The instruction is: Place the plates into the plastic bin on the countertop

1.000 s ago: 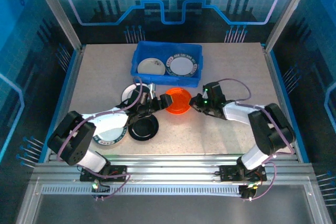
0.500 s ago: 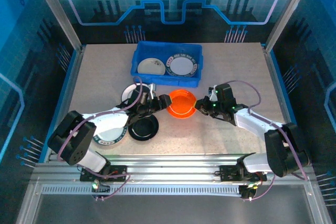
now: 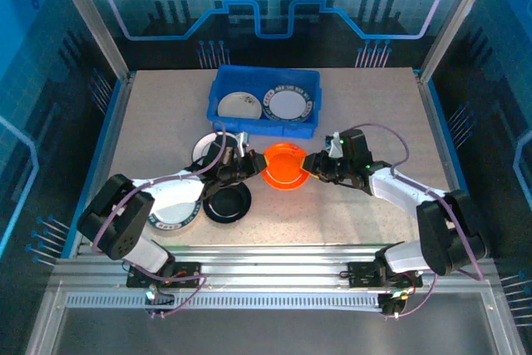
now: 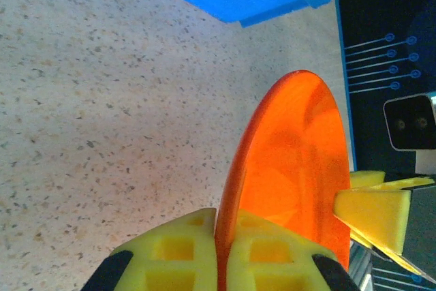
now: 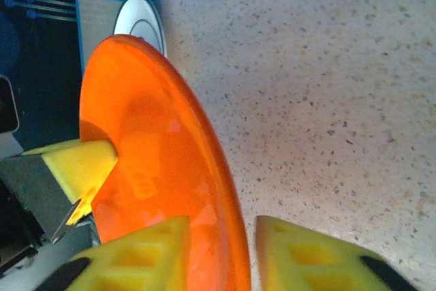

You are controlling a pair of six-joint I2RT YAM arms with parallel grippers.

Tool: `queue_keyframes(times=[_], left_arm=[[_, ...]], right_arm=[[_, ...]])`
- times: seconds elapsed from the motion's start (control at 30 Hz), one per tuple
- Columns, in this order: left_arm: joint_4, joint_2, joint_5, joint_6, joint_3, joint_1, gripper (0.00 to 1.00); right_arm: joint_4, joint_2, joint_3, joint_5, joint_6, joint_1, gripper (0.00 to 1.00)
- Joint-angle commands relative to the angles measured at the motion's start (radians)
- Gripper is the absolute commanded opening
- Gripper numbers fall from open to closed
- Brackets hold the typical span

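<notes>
The left end effector (image 4: 221, 253) pinches one edge of the orange plate (image 3: 284, 174), the right end effector (image 5: 246, 257) is spread loosely around the other edge, and the blue bin (image 3: 223, 93) sits on the table (image 3: 374, 114) just ahead of both.

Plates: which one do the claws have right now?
The orange-red plate, tilted up between the arms: left claw shut on one rim, right claw open, straddling the opposite rim. The rest lie flat, ungripped.

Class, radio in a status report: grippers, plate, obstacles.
Left gripper clamped on rim of orange plate. Right gripper open, straddling opposite rim. Blue bin ahead holds two plates.
</notes>
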Motion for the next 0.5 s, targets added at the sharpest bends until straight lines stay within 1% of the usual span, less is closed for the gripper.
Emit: queue_keyframes(times=[0.0,0.03,0.07,0.17,0.2,0.23,0.3,0.33,0.37,0.47], left_arm=[[0.064,-0.028,0.057,-0.019,-0.014,-0.004,0.00],[0.062,-0.037,0.056,-0.017,-0.014,-0.005,0.00],[0.049,-0.046,0.051,-0.014,-0.014,-0.005,0.00],[-0.020,-0.081,0.010,0.006,-0.011,-0.006,0.00],[-0.044,-0.095,-0.006,0.012,-0.014,-0.005,0.19],[-0.066,-0.116,-0.028,0.013,-0.020,-0.006,0.47],[-0.098,-0.166,-0.076,0.016,-0.043,-0.005,0.86],[-0.117,-0.198,-0.101,0.016,-0.057,-0.004,0.98],[-0.132,-0.224,-0.119,0.022,-0.068,-0.004,0.99],[-0.176,-0.317,-0.164,0.031,-0.105,-0.001,0.99]], right_arm=[[-0.020,0.007,0.037,-0.011,-0.041,-0.004,0.31],[-0.020,0.010,0.041,-0.008,-0.042,-0.006,0.11],[-0.020,0.011,0.047,-0.007,-0.042,-0.007,0.00],[-0.047,0.014,0.073,0.011,-0.045,-0.006,0.00],[-0.062,0.012,0.084,0.023,-0.044,-0.008,0.00],[-0.073,0.009,0.095,0.036,-0.040,-0.011,0.00],[-0.105,0.003,0.129,0.067,-0.036,-0.015,0.00],[-0.130,0.006,0.161,0.084,-0.040,-0.016,0.00],[-0.156,0.009,0.193,0.101,-0.046,-0.015,0.00],[-0.215,0.043,0.314,0.141,-0.061,-0.015,0.00]])
